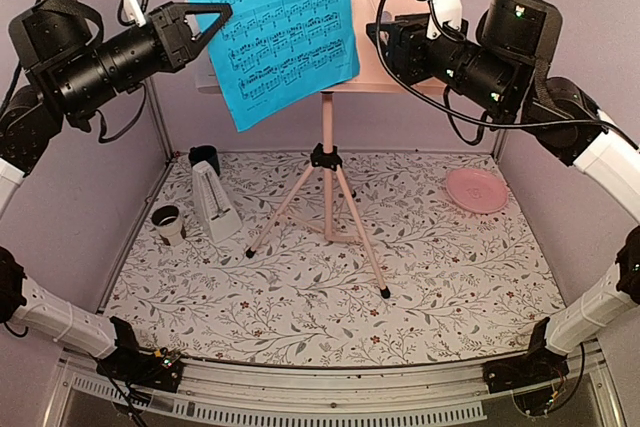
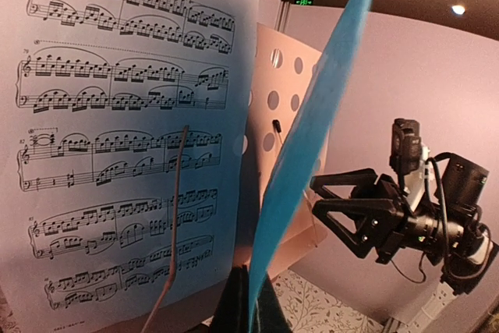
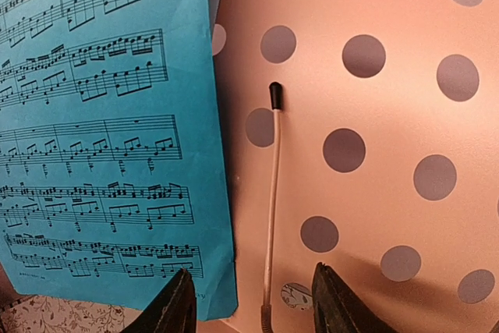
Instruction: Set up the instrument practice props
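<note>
The pink tripod music stand (image 1: 326,147) stands mid-table. My left gripper (image 1: 222,12) is shut on the left edge of the bright blue music sheet (image 1: 270,17), which hangs in front of the perforated desk (image 3: 390,115). The left wrist view shows this sheet (image 2: 312,138) edge-on, pinched between the fingers (image 2: 237,286), with the white music sheet (image 2: 117,115) resting on the desk behind a wire page holder. My right gripper (image 1: 385,39) is open just before the desk's right half, its jaws either side of the other page-holder wire (image 3: 273,185) without touching it. The white metronome (image 1: 213,202) stands at left.
A dark blue cup (image 1: 205,159) and a small white cup (image 1: 168,225) stand near the metronome. A pink plate (image 1: 476,190) lies at the right. The stand's three legs spread over the flowered mat (image 1: 330,307). Lilac walls close in the left, right and back.
</note>
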Motion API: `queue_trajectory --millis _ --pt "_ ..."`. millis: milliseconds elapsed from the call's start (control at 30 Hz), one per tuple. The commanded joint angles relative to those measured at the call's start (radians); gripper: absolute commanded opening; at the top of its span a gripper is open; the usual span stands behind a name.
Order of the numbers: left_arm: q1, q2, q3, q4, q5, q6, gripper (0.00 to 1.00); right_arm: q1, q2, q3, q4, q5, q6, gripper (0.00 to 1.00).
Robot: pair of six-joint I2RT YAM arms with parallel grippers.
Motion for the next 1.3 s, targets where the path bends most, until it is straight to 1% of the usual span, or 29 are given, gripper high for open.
queue_trajectory --millis 0,233,400,467,567,600,833,967,1267 --pt "0.015 0.004 0.014 -0.010 -0.011 0.007 0.00 -0.015 0.022 0.032 0.002 0.040 -0.022 0.51" --pt "0.020 0.006 0.008 0.012 -0.025 0.013 0.00 -0.020 0.060 0.030 0.074 0.087 -0.097 0.42" --pt "0.028 0.016 0.015 0.020 -0.036 0.017 0.00 -0.022 0.081 0.038 0.115 0.100 -0.138 0.29" --pt "0.031 0.021 0.016 0.025 -0.040 0.017 0.00 -0.023 0.085 0.038 0.129 0.102 -0.148 0.23" --pt "0.038 0.033 0.025 0.029 -0.041 0.018 0.00 -0.024 0.085 0.034 0.148 0.099 -0.160 0.05" --pt "0.042 0.041 0.030 0.029 -0.041 0.018 0.00 -0.024 0.083 0.028 0.157 0.098 -0.163 0.00" --pt "0.083 0.103 0.081 0.031 -0.024 0.035 0.00 -0.026 0.027 -0.102 0.313 0.058 -0.188 0.00" --pt "0.113 0.152 0.121 0.038 0.027 0.070 0.00 -0.030 0.013 -0.147 0.368 0.020 -0.207 0.00" --pt "0.126 0.333 0.343 -0.033 0.107 0.174 0.00 -0.043 -0.013 -0.213 0.441 -0.044 -0.232 0.00"
